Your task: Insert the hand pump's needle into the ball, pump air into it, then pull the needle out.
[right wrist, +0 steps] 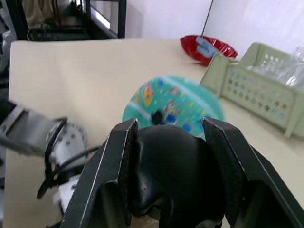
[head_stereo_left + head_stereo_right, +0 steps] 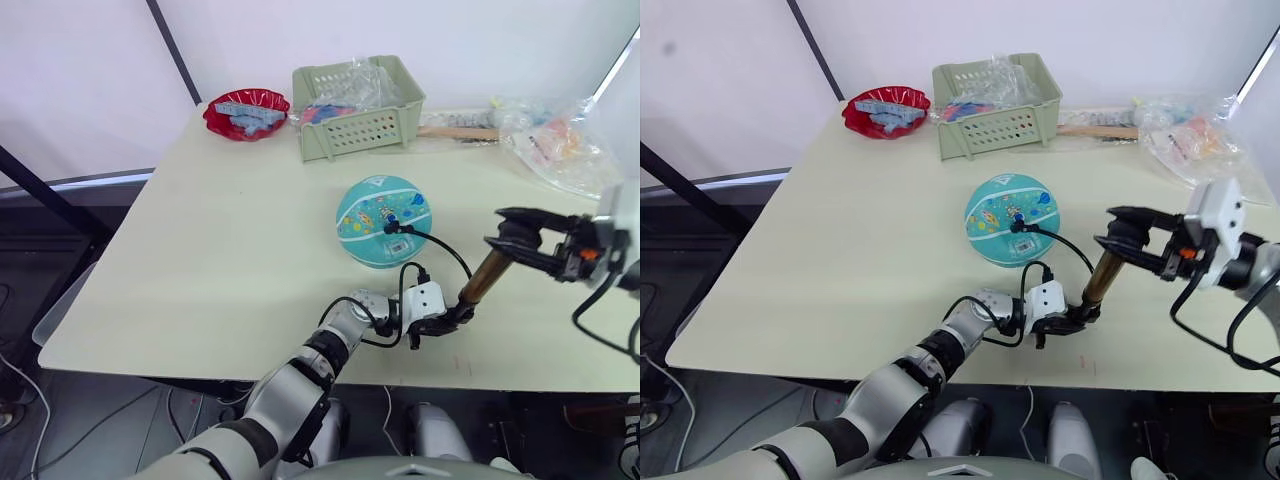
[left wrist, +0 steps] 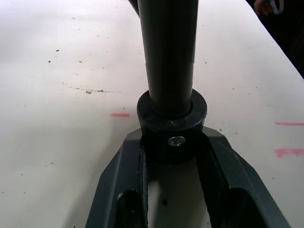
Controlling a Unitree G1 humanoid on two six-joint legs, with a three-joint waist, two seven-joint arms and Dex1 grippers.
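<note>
Left gripper (image 2: 447, 325): clamped on the black foot of the hand pump (image 2: 485, 277). Right gripper (image 2: 512, 238): clamped on the pump's T-handle, barrel tilted between them. Hose ran to the needle (image 2: 392, 227), seated in the ball (image 2: 384, 221) just beyond both grippers.

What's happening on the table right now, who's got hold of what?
The left gripper is shut on the hand pump's black foot, pinning it to the table. The right gripper is clamped on the pump's T-handle at the top of the tilted barrel. The hose runs to the ball, where the needle fitting sits at the valve, so the robot looks set for pumping.
</note>
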